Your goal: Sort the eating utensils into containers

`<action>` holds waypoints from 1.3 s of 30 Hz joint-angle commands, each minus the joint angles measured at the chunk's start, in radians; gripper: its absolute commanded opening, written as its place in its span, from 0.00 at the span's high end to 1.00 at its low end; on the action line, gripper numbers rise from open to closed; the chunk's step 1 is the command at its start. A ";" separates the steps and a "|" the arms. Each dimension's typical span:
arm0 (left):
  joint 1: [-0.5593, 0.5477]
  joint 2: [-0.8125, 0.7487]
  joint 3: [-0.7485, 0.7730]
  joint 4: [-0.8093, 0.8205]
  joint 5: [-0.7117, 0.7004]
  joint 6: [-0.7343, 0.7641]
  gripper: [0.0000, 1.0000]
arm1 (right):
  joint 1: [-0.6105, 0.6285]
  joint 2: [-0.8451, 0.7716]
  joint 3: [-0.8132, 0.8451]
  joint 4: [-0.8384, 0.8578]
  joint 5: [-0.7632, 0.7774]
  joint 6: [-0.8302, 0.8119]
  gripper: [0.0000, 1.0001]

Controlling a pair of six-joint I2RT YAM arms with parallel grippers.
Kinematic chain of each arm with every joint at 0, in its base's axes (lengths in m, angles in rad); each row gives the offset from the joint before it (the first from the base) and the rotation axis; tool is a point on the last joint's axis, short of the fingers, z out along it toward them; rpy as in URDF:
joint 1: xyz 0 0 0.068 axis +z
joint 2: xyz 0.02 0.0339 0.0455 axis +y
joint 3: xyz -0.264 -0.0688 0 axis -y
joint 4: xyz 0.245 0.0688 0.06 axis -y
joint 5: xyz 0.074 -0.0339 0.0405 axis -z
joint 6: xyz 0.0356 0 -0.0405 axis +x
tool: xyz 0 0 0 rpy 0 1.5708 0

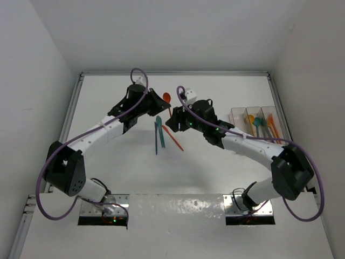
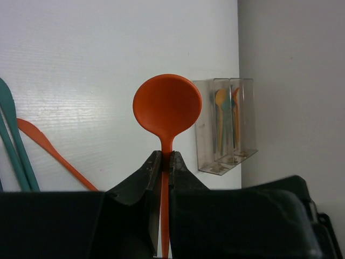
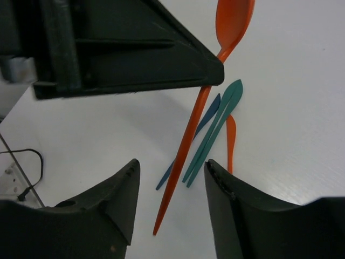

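judging by its slim plastic build, the orange spoon (image 2: 167,105) was light, slightly springy along the handle and slick, so it could pivot in a pinch; best hold looked like the flat handle, not the bowl; left gripper (image 2: 166,157) was clamped tight on the handle just under the bowl, spoon off the table (image 1: 124,172), bowl up, long free tail below; right gripper (image 3: 171,168) was about half open with nothing in it; in its wrist view the tail ran down between its fingers, no contact visible; likely a handover, my guess; loose on the table, bunched: teal utensils (image 3: 215,127), blue utensil (image 3: 209,114), orange utensil (image 3: 230,141); containers (image 1: 237,111) stood at the table's right edge, well apart from the spoon; left bin looked empty; middle held a yellow-orange spoon (image 1: 250,118) and a teal piece (image 1: 258,124); right held orange pieces (image 1: 272,125)
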 commanded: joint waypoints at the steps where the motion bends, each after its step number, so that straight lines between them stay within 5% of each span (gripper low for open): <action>1: -0.027 -0.071 -0.035 0.090 0.000 -0.016 1.00 | 0.012 0.040 0.059 0.060 0.020 0.023 0.51; 7: -0.036 -0.098 -0.095 0.083 -0.015 0.002 1.00 | 0.018 0.041 0.056 0.072 0.075 0.007 0.92; 11: -0.036 -0.107 -0.118 0.073 -0.040 0.031 0.98 | 0.018 0.003 0.036 0.031 0.122 -0.029 1.00; 14: -0.035 -0.109 -0.105 0.008 -0.063 0.065 0.62 | 0.016 -0.035 0.008 -0.038 0.193 -0.081 1.00; 15: -0.035 -0.110 -0.092 -0.026 -0.082 0.074 0.41 | 0.016 -0.048 -0.003 -0.061 0.222 -0.120 1.00; 18: -0.032 -0.114 -0.051 -0.118 -0.151 0.114 0.19 | -0.010 -0.114 -0.056 -0.137 0.293 -0.179 1.00; 29: 0.138 -0.146 -0.068 -0.278 -0.166 0.280 0.10 | -0.451 -0.328 -0.202 -0.418 0.334 -0.536 1.00; 39: 0.180 -0.157 -0.095 -0.338 -0.282 0.429 0.10 | -0.844 -0.139 -0.124 -0.431 0.284 -0.693 1.00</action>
